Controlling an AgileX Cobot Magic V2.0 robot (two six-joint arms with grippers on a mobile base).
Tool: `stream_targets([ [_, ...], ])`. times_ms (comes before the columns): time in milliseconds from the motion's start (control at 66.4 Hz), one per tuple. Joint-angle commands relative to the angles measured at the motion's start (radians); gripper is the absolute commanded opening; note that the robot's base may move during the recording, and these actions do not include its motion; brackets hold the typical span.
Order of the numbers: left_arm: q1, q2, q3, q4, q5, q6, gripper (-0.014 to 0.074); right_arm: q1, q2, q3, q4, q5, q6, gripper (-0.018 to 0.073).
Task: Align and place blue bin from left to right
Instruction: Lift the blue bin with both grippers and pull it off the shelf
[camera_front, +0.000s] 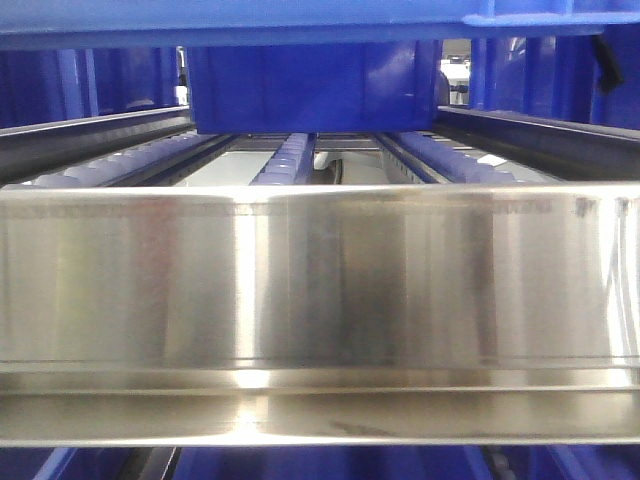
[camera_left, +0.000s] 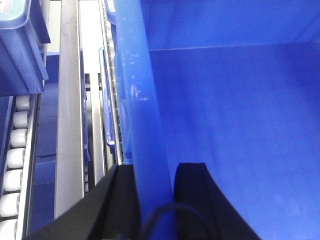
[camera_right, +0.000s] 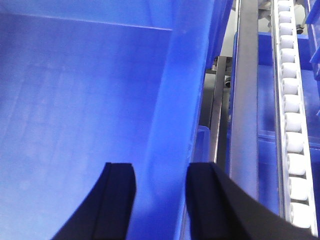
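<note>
The blue bin (camera_left: 225, 125), its interior showing only bare walls and floor, is being held between two pincers beside a white roller track (camera_right: 290, 115). The left pincer (camera_left: 154, 172) is gripping its left wall; the right pincer (camera_right: 160, 170) is gripping its right wall.

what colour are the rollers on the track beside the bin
White rollers, beside the blue bin; clearest in the right wrist view.

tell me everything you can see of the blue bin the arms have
The blue bin is a bright blue, smooth, rigid-looking plastic crate with a thick rim; the inside shown is empty. The left pincer clamps its left wall, the right pincer its right wall, one finger inside, one outside. Beside it run roller rails.
</note>
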Motion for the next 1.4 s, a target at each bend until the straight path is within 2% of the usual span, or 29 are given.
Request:
stream_targets([
  [0, -0.007, -0.032, -0.018, -0.021, -0.032, 0.012, -0.0111, -0.004, -0.022, -0.017, -0.049, -0.061, 0.017, -0.0069],
  [392, -0.007, -0.032, -0.018, -0.006, -0.032, 0.012, -0.0111, -0.004, -0.022, -0.017, -0.049, -0.11, 0.017, -0.0069],
  [1386, -0.007, -0.032, -0.018, -0.006, -0.032, 0.012, -0.0111, -0.004, -0.022, -0.017, -0.049, -0.11, 0.017, -0.0069],
])
